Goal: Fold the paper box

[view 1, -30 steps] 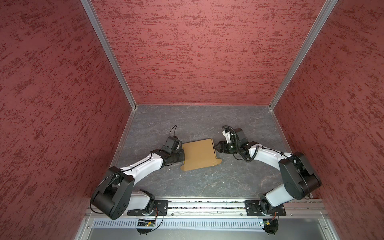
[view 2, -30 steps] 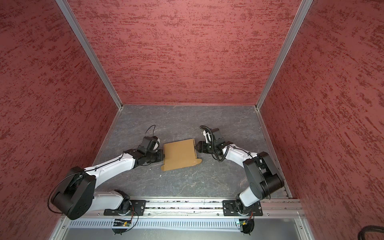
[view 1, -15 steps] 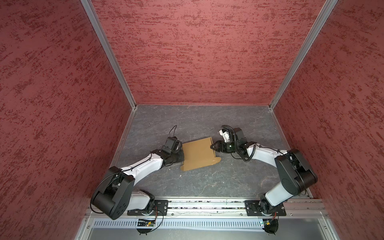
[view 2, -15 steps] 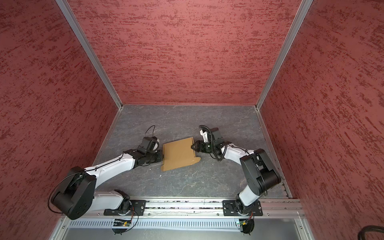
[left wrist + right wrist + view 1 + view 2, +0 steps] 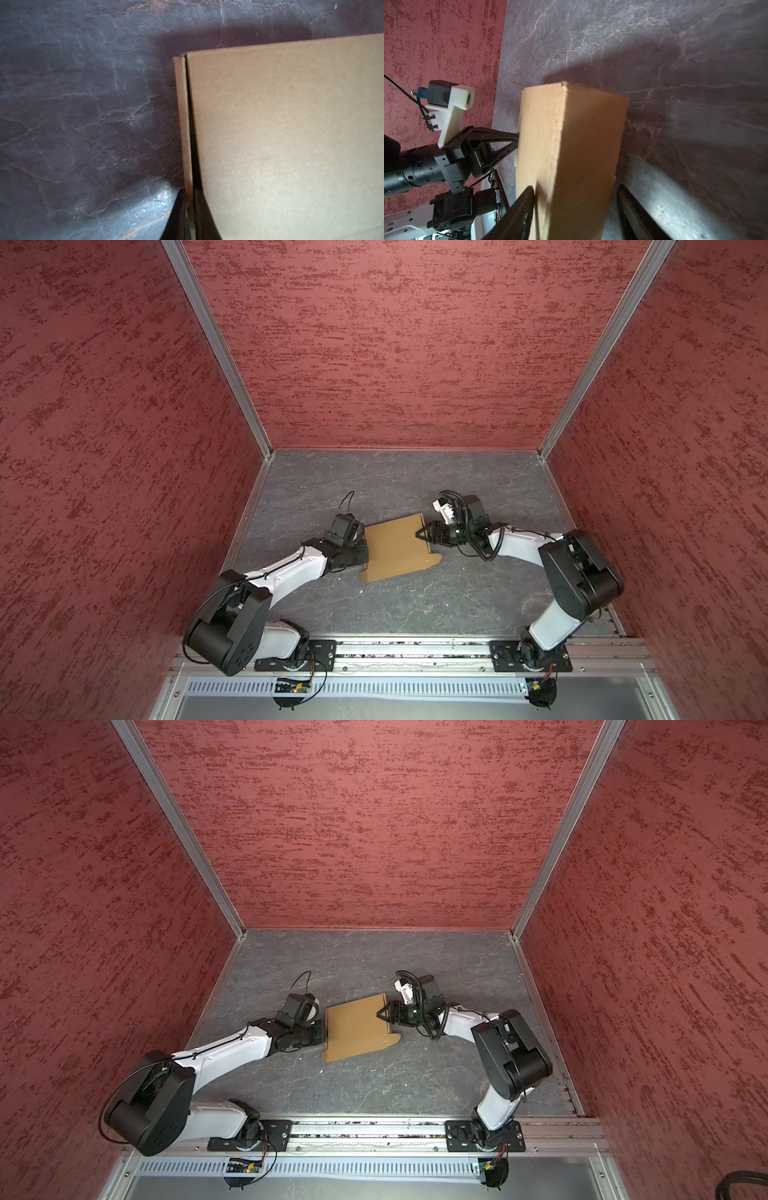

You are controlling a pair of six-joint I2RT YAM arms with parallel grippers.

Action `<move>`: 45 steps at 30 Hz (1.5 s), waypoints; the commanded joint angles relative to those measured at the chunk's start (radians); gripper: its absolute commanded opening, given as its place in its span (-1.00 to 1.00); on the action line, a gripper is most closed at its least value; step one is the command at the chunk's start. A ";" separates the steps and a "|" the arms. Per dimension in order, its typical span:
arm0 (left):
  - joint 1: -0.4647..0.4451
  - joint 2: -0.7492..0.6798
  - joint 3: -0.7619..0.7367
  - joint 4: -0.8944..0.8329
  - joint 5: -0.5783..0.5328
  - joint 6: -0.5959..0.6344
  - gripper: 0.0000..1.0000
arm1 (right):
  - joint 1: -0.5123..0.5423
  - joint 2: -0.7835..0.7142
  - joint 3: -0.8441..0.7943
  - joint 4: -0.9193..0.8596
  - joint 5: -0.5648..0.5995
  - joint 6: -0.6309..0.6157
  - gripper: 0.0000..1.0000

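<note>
The paper box (image 5: 395, 547) (image 5: 357, 1027) is a tan cardboard mailer lying on the dark floor between both arms, its lid folded down. A rounded tab (image 5: 432, 562) sticks out at its near right corner. My left gripper (image 5: 365, 549) (image 5: 324, 1029) (image 5: 189, 199) is shut on the thin upright wall (image 5: 182, 124) along the box's left side. My right gripper (image 5: 419, 533) (image 5: 380, 1013) (image 5: 575, 187) is open and straddles the box's right side. One finger (image 5: 527, 207) lies against the lid, and the other finger (image 5: 629, 207) stands just off the side wall.
Red textured walls (image 5: 395, 344) close in the back and both sides. An aluminium rail (image 5: 415, 649) holding both arm bases runs along the front. The grey marbled floor (image 5: 395, 481) extends behind the box, and more of it (image 5: 415, 605) lies in front.
My right gripper has moved left from beside the box until its jaws reach over the right edge. The left gripper and the box have stayed put.
</note>
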 commanded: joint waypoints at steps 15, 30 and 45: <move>0.002 0.085 0.055 -0.024 0.001 0.028 -0.78 | 0.061 0.060 0.072 0.030 -0.013 0.022 0.10; -0.010 0.129 0.124 -0.011 0.008 0.028 -0.79 | 0.087 0.060 0.078 0.027 0.015 0.028 0.02; 0.076 0.024 0.182 -0.042 0.041 0.021 0.10 | 0.052 -0.030 0.076 -0.020 0.055 0.010 -0.26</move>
